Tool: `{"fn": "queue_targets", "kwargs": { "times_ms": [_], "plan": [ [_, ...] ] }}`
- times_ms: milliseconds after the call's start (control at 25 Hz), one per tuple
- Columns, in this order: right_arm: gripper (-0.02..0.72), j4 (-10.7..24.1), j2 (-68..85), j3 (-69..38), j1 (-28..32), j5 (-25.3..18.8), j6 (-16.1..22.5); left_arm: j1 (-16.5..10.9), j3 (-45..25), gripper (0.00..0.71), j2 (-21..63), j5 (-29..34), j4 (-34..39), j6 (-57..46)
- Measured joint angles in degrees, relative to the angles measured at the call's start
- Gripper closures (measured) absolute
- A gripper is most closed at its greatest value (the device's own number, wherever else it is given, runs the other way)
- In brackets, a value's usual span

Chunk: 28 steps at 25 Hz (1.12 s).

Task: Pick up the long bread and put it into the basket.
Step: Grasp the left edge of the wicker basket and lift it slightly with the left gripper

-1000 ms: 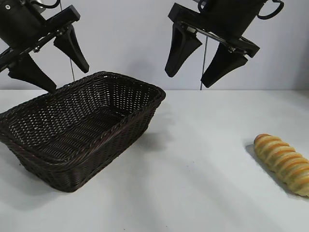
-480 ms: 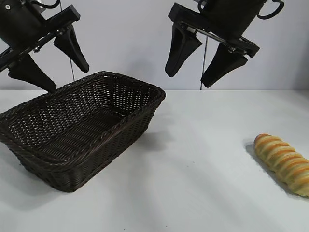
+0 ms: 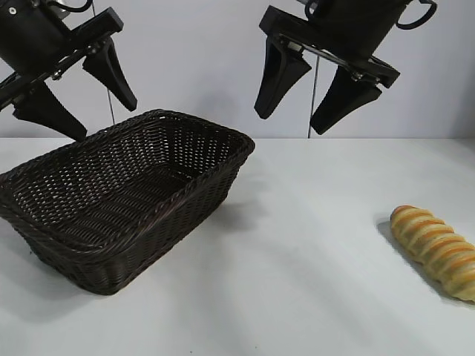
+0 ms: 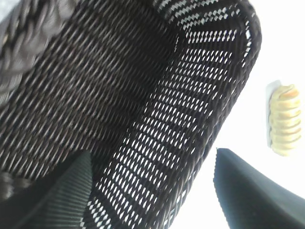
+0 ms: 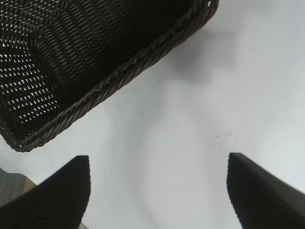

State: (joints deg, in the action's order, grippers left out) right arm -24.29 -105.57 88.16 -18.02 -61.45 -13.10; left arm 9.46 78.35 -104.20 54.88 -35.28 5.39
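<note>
The long bread (image 3: 438, 251), golden-yellow with orange-brown ridges, lies on the white table at the right edge of the exterior view; it also shows small in the left wrist view (image 4: 285, 119). The dark brown wicker basket (image 3: 89, 245) stands at the left; it also shows in the left wrist view (image 4: 205, 119) and the right wrist view (image 5: 143, 62). My left gripper (image 3: 100, 122) hangs open and empty above the basket's far left rim. My right gripper (image 3: 288, 124) hangs open and empty high above the table, between basket and bread.
A white table (image 3: 297, 282) carries everything. A pale wall stands behind. A thin dark cable (image 3: 318, 96) hangs behind the right gripper.
</note>
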Motion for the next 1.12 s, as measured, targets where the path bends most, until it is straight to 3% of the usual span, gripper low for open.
{"fn": "queue_targets", "kwargs": {
  "times_ms": [560,840,1120],
  "plan": [
    [0.134,0.0,0.0,0.0,0.0,0.1,0.0,-1.1,-1.2,0.195,9.0,4.2,3.0,-6.2],
    [0.134,0.1,0.0,0.0,0.0,0.1,0.0,-1.1,-7.3,0.196,16.4,4.3,9.1,-13.6],
    [0.134,0.1,0.0,0.0,0.0,0.1,0.0,-1.1,-14.7,0.196,21.7,1.9,15.6,-28.4]
  ]
}}
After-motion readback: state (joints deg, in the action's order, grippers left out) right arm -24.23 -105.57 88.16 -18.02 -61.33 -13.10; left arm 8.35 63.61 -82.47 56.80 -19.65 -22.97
